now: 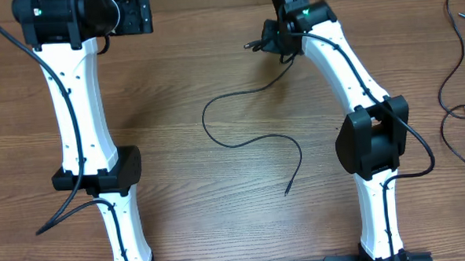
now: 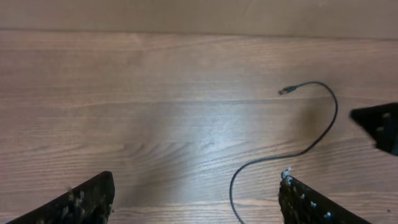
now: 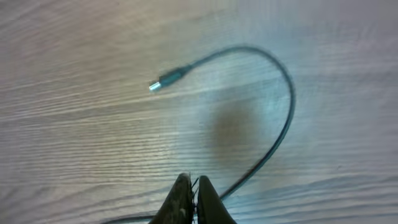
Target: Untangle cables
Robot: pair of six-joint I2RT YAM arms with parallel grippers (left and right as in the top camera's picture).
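Observation:
One thin black cable (image 1: 241,142) lies in a loose S on the wooden table, its free plug end (image 1: 287,192) toward the front. My right gripper (image 1: 280,43) is at the back middle, shut and empty above this cable near its other end. In the right wrist view the shut fingertips (image 3: 194,184) are above the cable (image 3: 283,124), which loops out to a silver plug (image 3: 163,81). My left gripper (image 2: 196,199) is open and empty at the back left; in its view the cable (image 2: 323,140) and its plug (image 2: 286,91) lie ahead to the right.
More thin black cables (image 1: 451,97) lie loose at the table's far right edge. A thicker black robot cable (image 1: 59,217) trails by the left arm base. Both arm bases stand at the front edge.

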